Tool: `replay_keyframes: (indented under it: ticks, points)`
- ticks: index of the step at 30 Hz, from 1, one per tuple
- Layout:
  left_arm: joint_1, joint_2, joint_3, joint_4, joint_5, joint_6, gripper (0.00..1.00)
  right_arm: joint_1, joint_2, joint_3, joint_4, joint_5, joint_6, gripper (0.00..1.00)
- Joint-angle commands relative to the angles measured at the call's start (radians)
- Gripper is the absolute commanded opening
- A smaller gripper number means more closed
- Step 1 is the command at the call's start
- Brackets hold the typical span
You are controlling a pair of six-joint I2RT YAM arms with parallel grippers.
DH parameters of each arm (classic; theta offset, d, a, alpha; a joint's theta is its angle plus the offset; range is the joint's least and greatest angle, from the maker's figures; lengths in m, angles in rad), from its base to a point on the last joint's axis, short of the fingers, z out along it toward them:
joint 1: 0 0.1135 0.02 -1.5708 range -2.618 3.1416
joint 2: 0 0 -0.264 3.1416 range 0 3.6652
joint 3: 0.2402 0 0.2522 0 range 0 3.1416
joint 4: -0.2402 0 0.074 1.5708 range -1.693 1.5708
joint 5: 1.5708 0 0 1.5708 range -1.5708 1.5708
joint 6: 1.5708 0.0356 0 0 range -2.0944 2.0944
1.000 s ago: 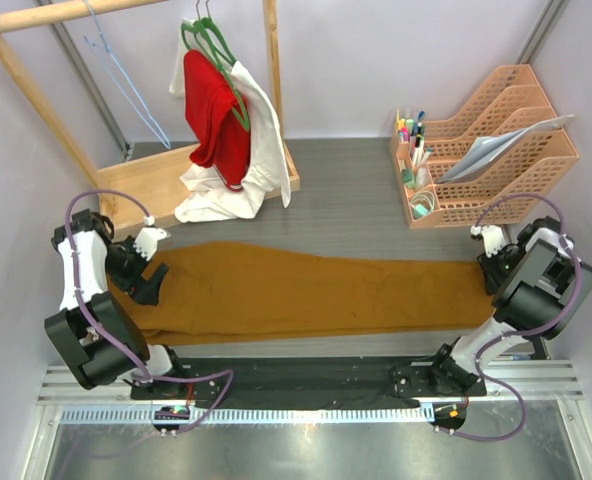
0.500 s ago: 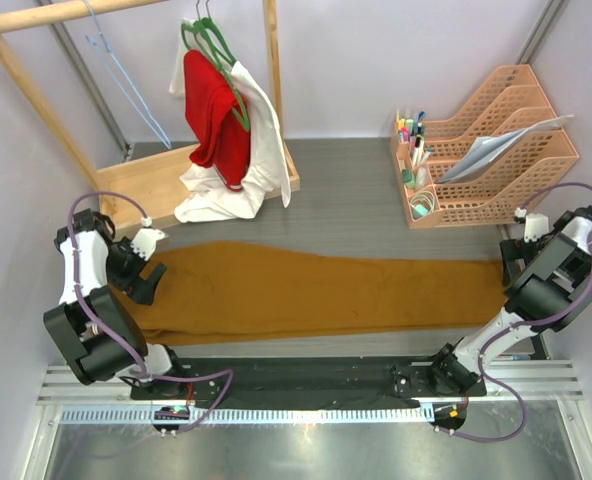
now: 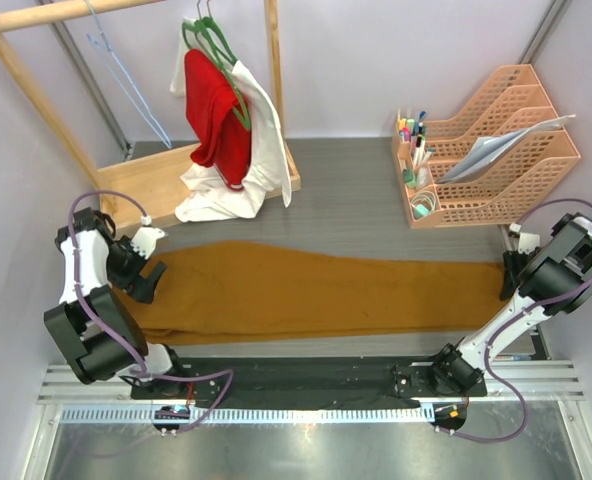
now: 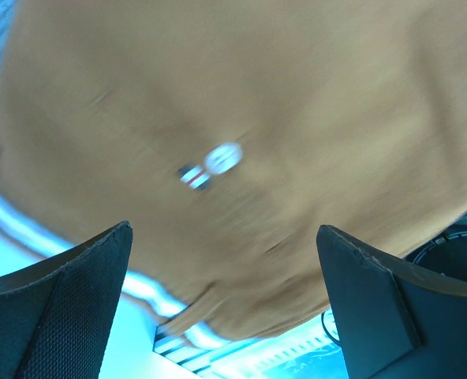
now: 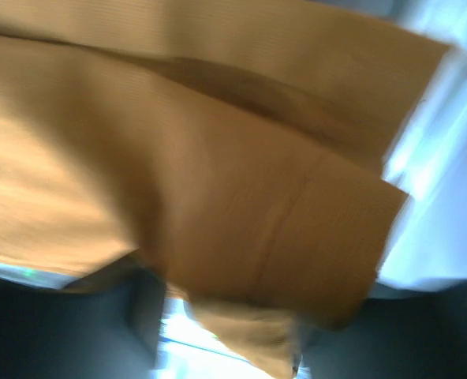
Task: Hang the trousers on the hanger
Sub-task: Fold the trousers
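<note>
Two arms sit at opposite ends of the trousers [image 3: 316, 290], which lie flat and stretched lengthwise across the grey table [image 3: 356, 210], just ahead of the arm bases. The waist end points to the left and the leg ends point to the right. The left gripper [image 3: 146, 280] hangs over the waist end with its jaws spread wide. In the left wrist view its dark fingers [image 4: 76, 300] stand far apart at the lower corners, with ochre cloth filling the space above them and nothing pinched. A small pale button [image 4: 222, 158] shows on the fabric there, though the view is blurred.

The right gripper [image 3: 510, 270] is at the leg ends, at the right edge of the cloth. The right wrist view is blurred. It shows two overlapping cuffs close to the lens and dark shapes low at either side, but whether the jaws are apart or clamped on the cloth cannot be told.

The hanger [image 3: 126, 90], thin and light blue, hangs from the wooden rail [image 3: 66, 12] at the far left, well apart from the trousers. Further along the rack, green hangers [image 3: 214, 40] carry a red garment [image 3: 214, 110] and a white garment [image 3: 261, 140], whose lower part pools on the rack's wooden base [image 3: 146, 185]. Orange file trays [image 3: 506, 150] stand at the far right of the table, with pens beside them.
</note>
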Motion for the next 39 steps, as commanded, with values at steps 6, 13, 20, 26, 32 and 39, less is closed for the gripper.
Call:
replay_keyframes:
  ticks: [6, 13, 20, 26, 32, 39]
  points:
    - [-0.002, -0.028, 0.007, -0.005, 0.022, 0.012, 1.00, -0.060, -0.046, 0.158, -0.092, -0.056, 0.020, 0.01]
    - [-0.003, -0.051, 0.024, -0.049, 0.097, 0.004, 1.00, -0.058, -0.140, 0.337, -0.239, -0.167, 0.035, 0.01]
    - [-0.003, -0.064, 0.025, -0.072, 0.169, -0.025, 1.00, -0.008, -0.213, 0.511, -0.462, -0.400, 0.073, 0.01]
    - [-0.005, -0.097, 0.045, -0.078, 0.220, -0.051, 0.97, 0.014, -0.267, 0.654, -0.461, -0.467, 0.175, 0.01]
    - [-0.060, -0.082, 0.013, -0.057, 0.172, -0.038, 0.90, -0.003, -0.212, 0.847, -0.459, -0.497, 0.251, 0.01]
    - [-0.186, -0.071, -0.061, 0.038, 0.108, -0.114, 0.88, 0.056, -0.288, 0.825, -0.461, -0.610, 0.278, 0.01]
